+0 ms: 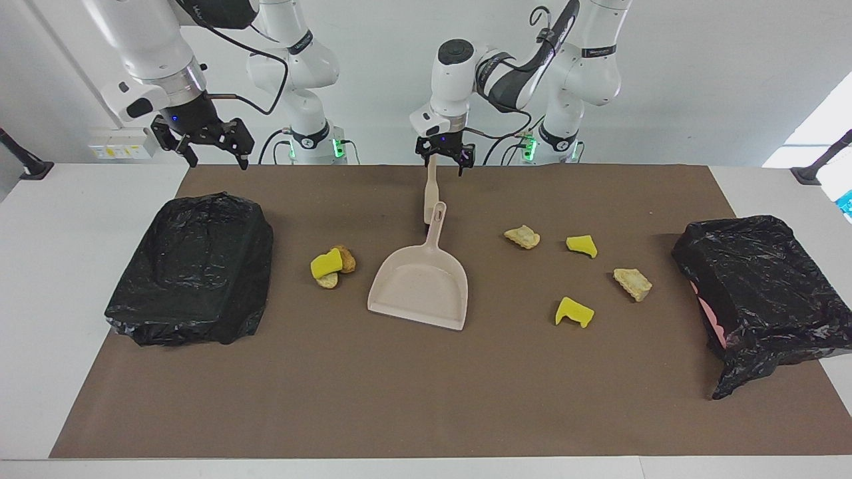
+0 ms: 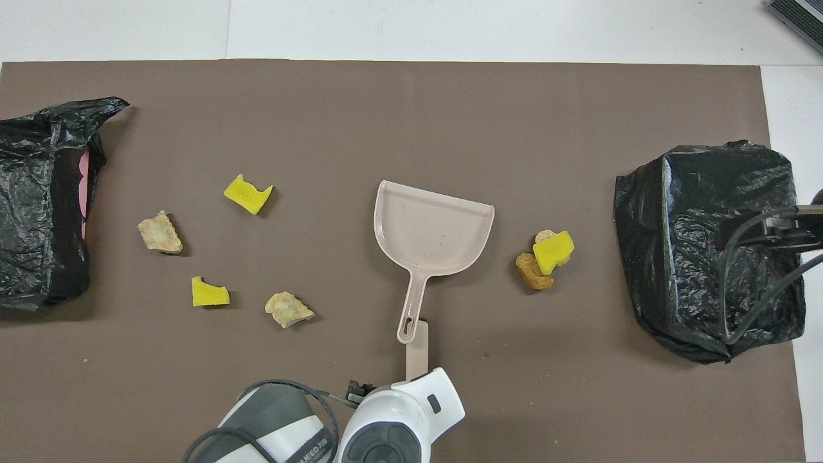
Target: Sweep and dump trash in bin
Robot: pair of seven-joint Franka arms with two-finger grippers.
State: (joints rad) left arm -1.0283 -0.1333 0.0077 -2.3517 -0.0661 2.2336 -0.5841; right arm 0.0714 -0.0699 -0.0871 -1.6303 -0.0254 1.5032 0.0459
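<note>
The trash lies on the brown mat in two groups. Beside the beige dustpan (image 1: 423, 283) (image 2: 434, 231), a yellow piece (image 1: 326, 264) (image 2: 553, 251) rests against brown and tan chunks. Toward the left arm's end lie two yellow pieces (image 1: 574, 311) (image 1: 582, 245) and two tan chunks (image 1: 522, 236) (image 1: 632, 283). The beige brush (image 1: 431, 193) (image 2: 416, 350) lies just nearer to the robots than the dustpan's handle. My left gripper (image 1: 444, 166) is open over the tip of the brush handle, fingers either side. My right gripper (image 1: 218, 161) hangs open above the black-bagged bin at its end, holding nothing.
A black-bagged bin (image 1: 193, 266) (image 2: 707, 244) sits at the right arm's end. Another one (image 1: 759, 293) (image 2: 38, 199) lies at the left arm's end, showing pink inside. In the overhead view the left arm's wrist (image 2: 392, 431) covers the brush handle.
</note>
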